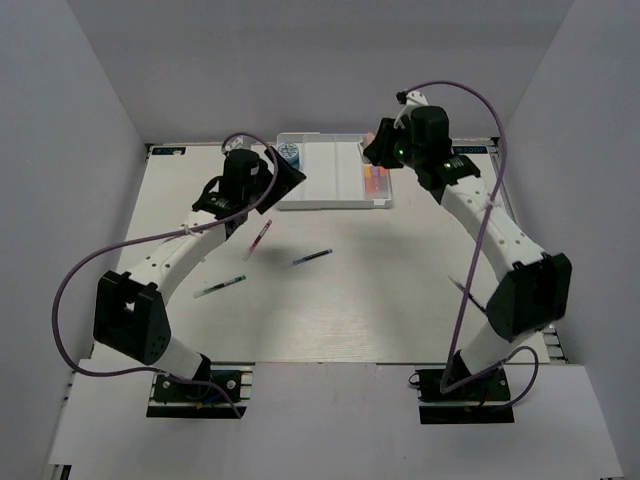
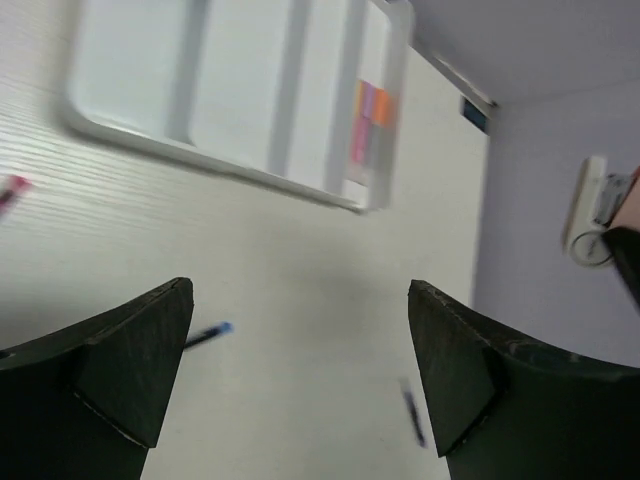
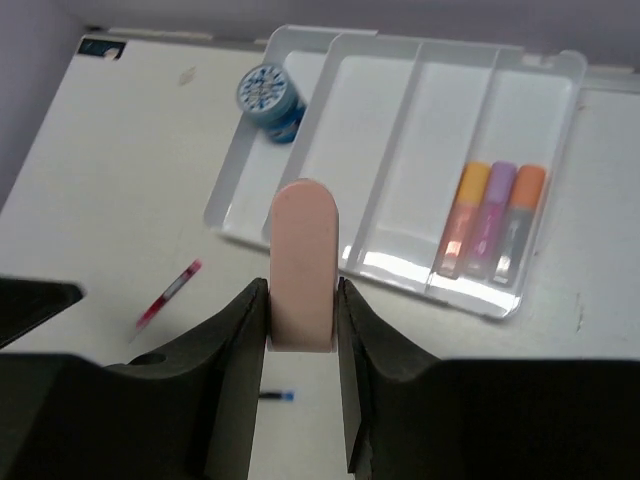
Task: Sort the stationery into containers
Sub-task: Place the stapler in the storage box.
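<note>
The white divided tray (image 1: 320,196) stands at the back middle. Three markers (image 1: 375,180), yellow, lilac and orange, lie in its rightmost compartment. The blue roll (image 1: 289,152) sits at the far end of its leftmost compartment. My right gripper (image 3: 303,320) is shut on the pinkish eraser (image 3: 303,265), held upright in the air near the tray (image 3: 400,270). My left gripper (image 2: 300,370) is open and empty, above the table by the tray's left front corner. A red pen (image 1: 258,238), a blue-tipped pen (image 1: 312,257) and a green-tipped pen (image 1: 220,286) lie on the table.
Another thin dark pen (image 1: 455,285) lies on the table by the right arm. Purple cables (image 1: 100,260) hang along both arms. White walls close in the table at the left, right and back.
</note>
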Robot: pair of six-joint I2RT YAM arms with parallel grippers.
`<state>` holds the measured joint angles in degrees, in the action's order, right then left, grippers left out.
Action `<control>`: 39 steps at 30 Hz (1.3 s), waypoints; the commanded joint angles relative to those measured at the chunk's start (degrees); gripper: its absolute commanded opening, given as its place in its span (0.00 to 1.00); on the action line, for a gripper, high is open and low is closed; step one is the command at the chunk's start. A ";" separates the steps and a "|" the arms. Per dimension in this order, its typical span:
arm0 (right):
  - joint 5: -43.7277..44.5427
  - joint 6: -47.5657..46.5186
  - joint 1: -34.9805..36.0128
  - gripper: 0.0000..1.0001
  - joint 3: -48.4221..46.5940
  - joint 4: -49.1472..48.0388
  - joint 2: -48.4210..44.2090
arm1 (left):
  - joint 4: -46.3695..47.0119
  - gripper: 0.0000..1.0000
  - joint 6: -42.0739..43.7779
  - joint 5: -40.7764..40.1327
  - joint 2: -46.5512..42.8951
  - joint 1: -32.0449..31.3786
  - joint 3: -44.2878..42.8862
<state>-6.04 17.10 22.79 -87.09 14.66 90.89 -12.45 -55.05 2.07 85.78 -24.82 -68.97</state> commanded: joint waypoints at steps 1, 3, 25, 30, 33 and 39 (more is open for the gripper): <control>9.11 -2.07 0.50 0.00 -6.94 -1.91 7.70 | -7.58 0.98 11.44 -9.79 -3.25 2.39 -3.27; 13.05 -3.65 1.20 0.00 -10.53 -3.66 13.57 | -10.05 0.98 13.73 -14.27 -3.42 3.63 -4.15; 23.81 -11.57 6.66 0.00 -28.84 -12.64 44.10 | -21.65 0.98 37.30 14.53 6.41 13.74 -12.59; 25.29 -11.74 7.10 0.00 -28.93 -12.90 45.34 | -23.32 0.97 37.21 18.59 8.18 15.33 -13.74; 25.55 -11.57 6.66 0.00 -28.31 -12.72 45.69 | -22.27 0.97 36.86 20.26 7.65 15.85 -12.51; 25.99 -9.20 6.13 0.00 -27.26 -11.76 45.86 | -21.74 0.97 36.15 22.28 8.26 16.99 -11.89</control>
<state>18.00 5.93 29.36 -113.56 5.06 136.66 -34.72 -18.41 21.23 95.18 -8.54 -81.12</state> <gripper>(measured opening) 0.363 0.974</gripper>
